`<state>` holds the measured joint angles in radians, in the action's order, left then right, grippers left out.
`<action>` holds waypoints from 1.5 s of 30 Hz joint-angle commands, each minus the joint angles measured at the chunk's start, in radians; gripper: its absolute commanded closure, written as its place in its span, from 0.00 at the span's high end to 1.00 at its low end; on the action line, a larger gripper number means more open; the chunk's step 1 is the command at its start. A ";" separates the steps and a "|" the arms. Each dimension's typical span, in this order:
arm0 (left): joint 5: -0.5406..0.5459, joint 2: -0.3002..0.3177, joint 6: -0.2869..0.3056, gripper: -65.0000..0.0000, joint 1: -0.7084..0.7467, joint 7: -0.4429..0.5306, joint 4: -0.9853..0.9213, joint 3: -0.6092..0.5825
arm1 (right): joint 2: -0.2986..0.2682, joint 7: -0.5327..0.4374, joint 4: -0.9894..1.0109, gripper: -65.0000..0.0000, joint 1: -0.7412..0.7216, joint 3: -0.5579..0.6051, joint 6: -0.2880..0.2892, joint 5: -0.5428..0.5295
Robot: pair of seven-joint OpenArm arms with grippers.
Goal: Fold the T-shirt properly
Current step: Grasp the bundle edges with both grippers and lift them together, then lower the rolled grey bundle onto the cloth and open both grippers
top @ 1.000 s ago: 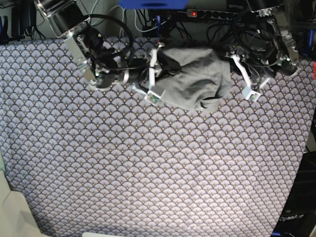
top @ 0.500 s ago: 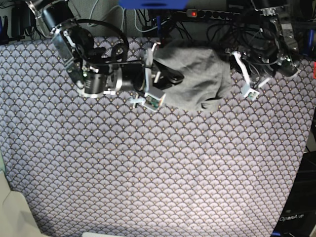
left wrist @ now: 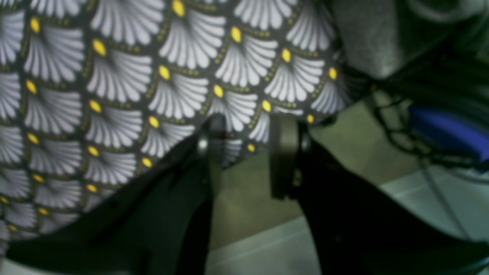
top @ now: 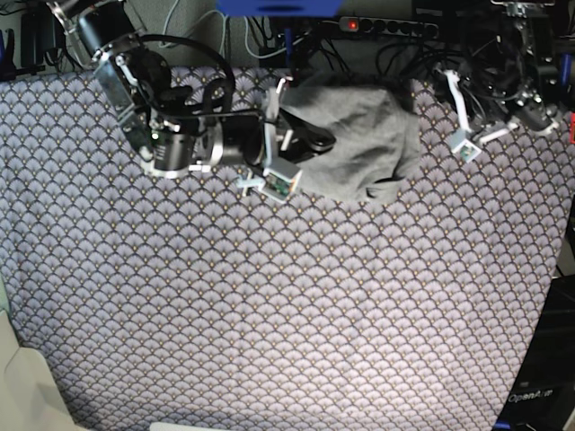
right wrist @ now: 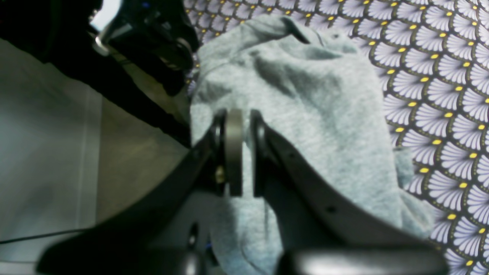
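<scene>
The T-shirt (top: pixel 355 139) lies bunched in a grey heap at the far edge of the tablecloth (top: pixel 287 305). The right gripper (right wrist: pixel 242 151) pinches a fold of its knit between nearly closed jaws, at the heap's edge nearest that arm. The left gripper (left wrist: pixel 246 152) hangs with jaws parted and empty over the cloth's far edge, apart from the shirt.

The T-shirt (top: pixel 355 139) lies on the tablecloth (top: pixel 287 305) (far edge, bunched).
</scene>
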<state>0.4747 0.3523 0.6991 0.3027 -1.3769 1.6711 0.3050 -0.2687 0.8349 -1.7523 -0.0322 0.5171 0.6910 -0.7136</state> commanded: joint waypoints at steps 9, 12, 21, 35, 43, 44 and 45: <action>0.000 -0.077 -0.001 0.31 -0.035 -0.019 -0.010 -0.177 | 0.001 -0.025 -0.013 0.03 -0.011 -0.007 0.007 -0.021; 0.000 -0.075 -0.001 0.31 -0.035 -0.019 -0.007 -0.223 | -0.001 -0.025 -0.013 0.03 -0.010 -0.027 0.007 -0.021; 0.006 -0.120 -0.001 0.31 -0.095 -0.019 0.047 -0.266 | -0.001 -0.019 -0.013 0.03 -0.004 -0.056 0.007 -0.021; 0.000 -0.115 -0.001 0.30 -0.093 -0.019 0.156 -0.257 | 0.001 -0.025 0.016 0.03 -0.008 -0.058 0.007 -0.021; 0.000 -0.121 -0.001 0.30 -0.110 -0.019 0.154 -0.255 | -0.001 -0.024 0.016 0.03 -0.013 -0.093 0.007 -0.021; 0.000 -0.121 -0.001 0.30 -0.119 -0.019 0.154 -0.255 | -0.001 -0.022 0.016 0.03 -0.013 -0.114 0.007 -0.021; 0.000 -0.121 -0.001 0.30 -0.124 -0.019 0.154 -0.255 | -0.002 -0.019 0.016 0.03 -0.015 -0.136 0.007 -0.021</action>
<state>0.4610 0.2272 0.6998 0.1936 -1.4101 1.8072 0.0452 -0.2665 0.8379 -1.7210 -0.0303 0.3878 0.6910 -0.7143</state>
